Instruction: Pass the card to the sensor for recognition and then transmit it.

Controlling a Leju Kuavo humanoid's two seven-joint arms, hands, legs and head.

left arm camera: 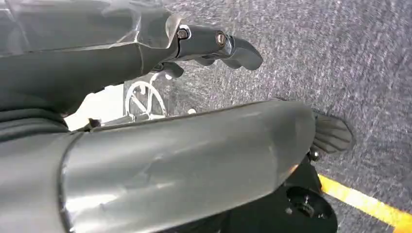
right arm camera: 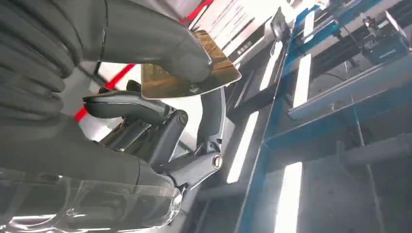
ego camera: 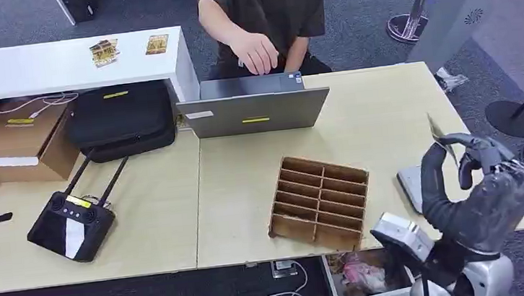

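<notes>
Right hand: my right hand is raised over the table's right edge, thumb and a finger pinching the card; the other fingers curl loosely beside it.
Card: in the head view I see it edge-on, a thin sliver above my fingers, its face unreadable. In the right wrist view the card shows a brownish print, partly covered by my thumb.
Sensor: a pale flat pad lies at the table's right edge, largely hidden behind my right hand; I cannot tell whether it is the sensor.
Left hand: my left hand hangs over grey carpet, fingers apart, nothing in them; much of it is cut off by the arm cover.
Elsewhere: a wooden divider tray sits near the table's front edge, a laptop at the rear edge, a person's hand above it.
</notes>
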